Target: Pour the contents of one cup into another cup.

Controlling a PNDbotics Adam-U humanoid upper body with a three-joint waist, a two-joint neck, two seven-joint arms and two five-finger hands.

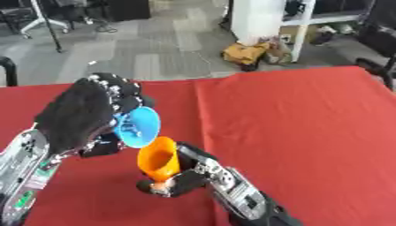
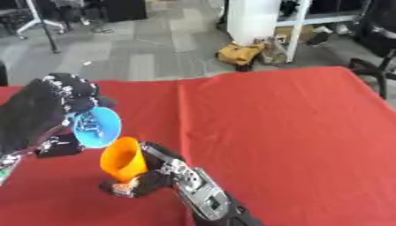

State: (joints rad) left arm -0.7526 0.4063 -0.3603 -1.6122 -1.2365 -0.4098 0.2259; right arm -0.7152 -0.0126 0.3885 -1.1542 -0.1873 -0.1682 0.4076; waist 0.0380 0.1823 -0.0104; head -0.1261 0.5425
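My left hand (image 1: pixel 81 115) holds a blue cup (image 1: pixel 139 127) tipped on its side, its open mouth turned right and down toward the orange cup. An orange cup (image 1: pixel 158 159) stands tilted just below the blue one, its rim nearly touching the blue rim. My right hand (image 1: pixel 179 177) comes in from the bottom edge with its fingers curled round the orange cup's lower part. Both cups are lifted a little above the red tablecloth (image 1: pixel 294 123). Small silvery bits show inside the blue cup; the orange cup looks empty.
The red cloth spreads wide to the right and back of the cups. Beyond the table's far edge lie grey floor, a white cabinet (image 1: pixel 259 20), a yellow bag (image 1: pixel 246 54) and chair legs (image 1: pixel 46 22).
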